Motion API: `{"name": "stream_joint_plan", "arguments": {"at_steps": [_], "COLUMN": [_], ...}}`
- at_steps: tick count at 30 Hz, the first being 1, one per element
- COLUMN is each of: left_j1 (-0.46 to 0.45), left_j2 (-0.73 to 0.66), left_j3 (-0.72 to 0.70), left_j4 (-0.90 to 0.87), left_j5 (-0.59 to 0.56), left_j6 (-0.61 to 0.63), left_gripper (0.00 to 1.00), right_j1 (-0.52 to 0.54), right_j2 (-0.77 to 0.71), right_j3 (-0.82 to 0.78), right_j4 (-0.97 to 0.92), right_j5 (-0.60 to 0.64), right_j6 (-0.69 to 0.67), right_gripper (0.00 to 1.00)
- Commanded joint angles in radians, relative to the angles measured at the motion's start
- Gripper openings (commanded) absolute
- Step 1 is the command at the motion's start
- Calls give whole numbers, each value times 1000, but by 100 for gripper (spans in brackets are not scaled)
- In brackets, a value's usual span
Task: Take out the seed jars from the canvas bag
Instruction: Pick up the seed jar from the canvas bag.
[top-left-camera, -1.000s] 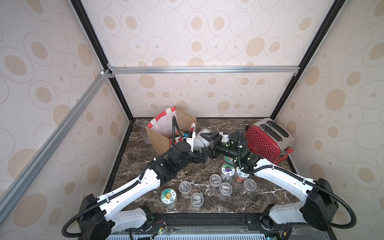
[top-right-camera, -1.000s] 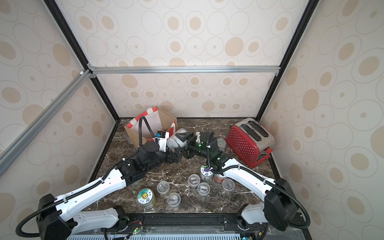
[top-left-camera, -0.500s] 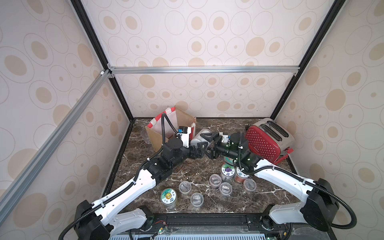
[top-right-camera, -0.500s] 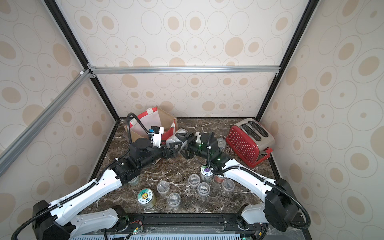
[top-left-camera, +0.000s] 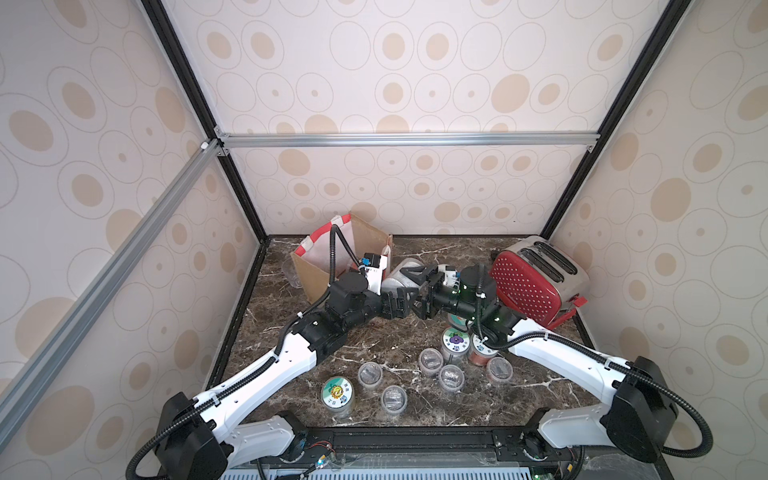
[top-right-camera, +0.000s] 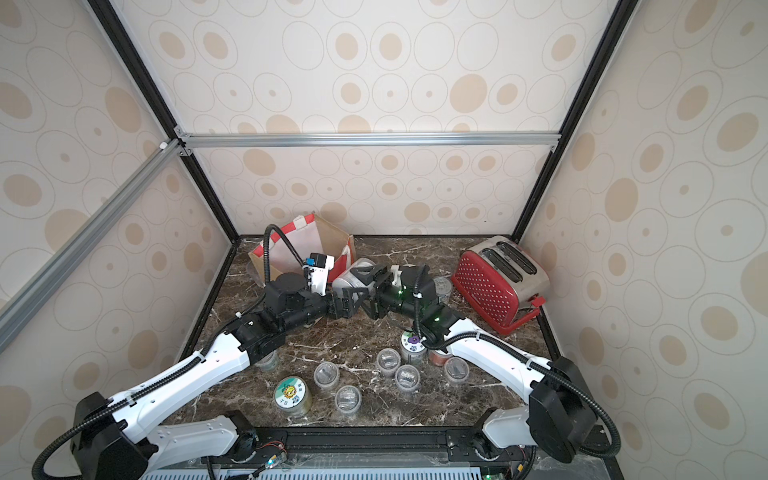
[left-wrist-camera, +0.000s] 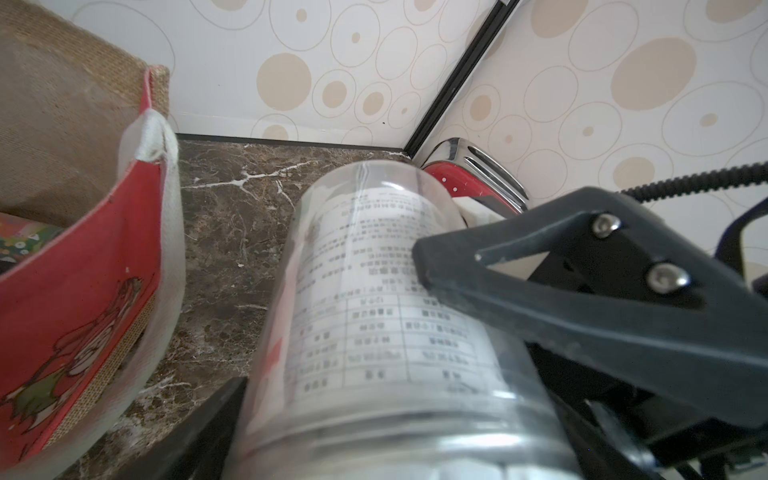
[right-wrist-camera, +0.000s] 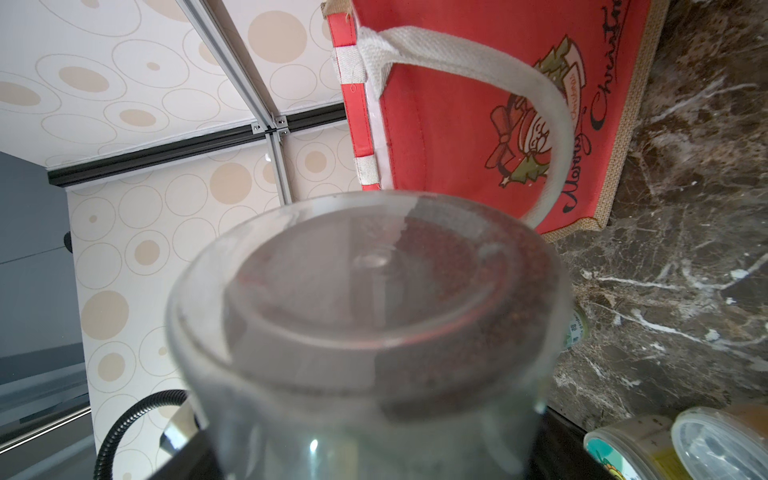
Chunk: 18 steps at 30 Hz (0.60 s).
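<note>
1. The held seed jar (top-left-camera: 400, 275) is a tall clear jar with a printed label; it lies roughly on its side in the air, outside the canvas bag (top-left-camera: 316, 272) and just beside its red end panel; in my right wrist view, reddish-brown seeds show through its base
2. My right gripper (top-left-camera: 417, 291) has its fingers clamped across the jar's body; in my left wrist view, one dark finger (left-wrist-camera: 540, 282) lies on the label; this gripper carries the jar
3. My left gripper (top-right-camera: 350, 301) faces the right one at the jar's lid end; its fingers stand spread wide to either side of the jar; I cannot tell whether they touch it
4. The canvas bag stands upright at the far left of the marble table (top-left-camera: 386, 345); its mouth is open upward; its white handle hangs on the side toward the jar
5. Other seed jars stand on the table nearer to me, well apart from the bag; these are a sticker-lidded jar (top-left-camera: 337, 392), five small clear-lidded cups (top-left-camera: 370, 374) and a purple-sticker jar (top-left-camera: 456, 340) close under my right arm, with others there partly hidden
6. The red toaster (top-left-camera: 536, 282) sits at the far right, well apart from the bag
</note>
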Motion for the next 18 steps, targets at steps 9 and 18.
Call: {"name": "stream_joint_plan", "arguments": {"at_steps": [9,18], "left_j1": [7,6], "left_j2": [48,70], "left_j3": [56,90], "left_j4": [13,-77], "left_j5": [34,-40], "left_j6": [-2,8], "left_gripper": [67,64], "right_j1": [5,-18], "right_j2": [-15,-76], "right_j3": [-1,-23], "right_j4": [77,-129], "right_j5": [-10,43], "right_j6": [46,-121], "right_gripper": [64,90]}}
